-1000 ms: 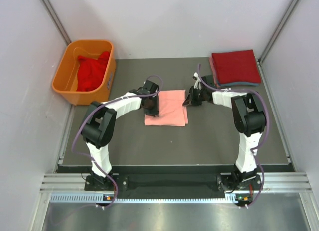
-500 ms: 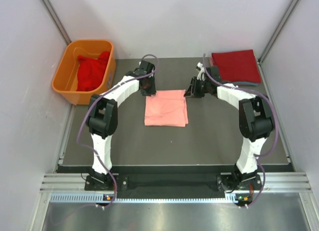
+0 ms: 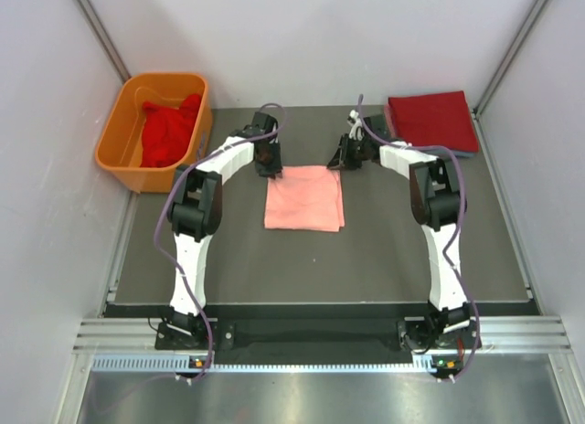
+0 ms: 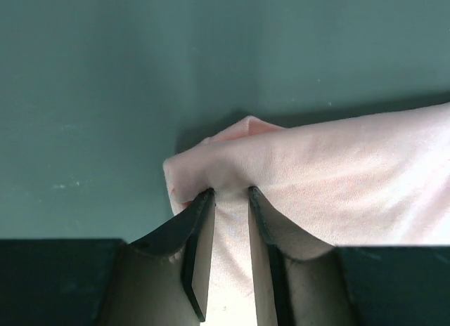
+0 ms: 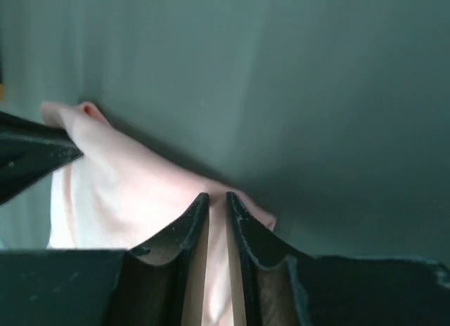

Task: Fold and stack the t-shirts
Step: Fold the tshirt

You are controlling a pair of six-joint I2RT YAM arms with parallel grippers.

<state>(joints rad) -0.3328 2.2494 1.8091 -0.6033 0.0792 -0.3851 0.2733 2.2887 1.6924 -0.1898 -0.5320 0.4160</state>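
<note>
The left fingers, part open, are at one far corner and the right fingers, closed, at the other far corner of the folded salmon-pink t-shirt lying mid-way on the desk, probably to lift it evenly toward the red stack.

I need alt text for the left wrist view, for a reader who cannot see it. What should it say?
The left gripper has its two dark jaws slightly open over a corner of a soft salmon-pink cotton t-shirt. The cloth spreads to the right over a dark grey-green table top, which fills the upper half.
</note>
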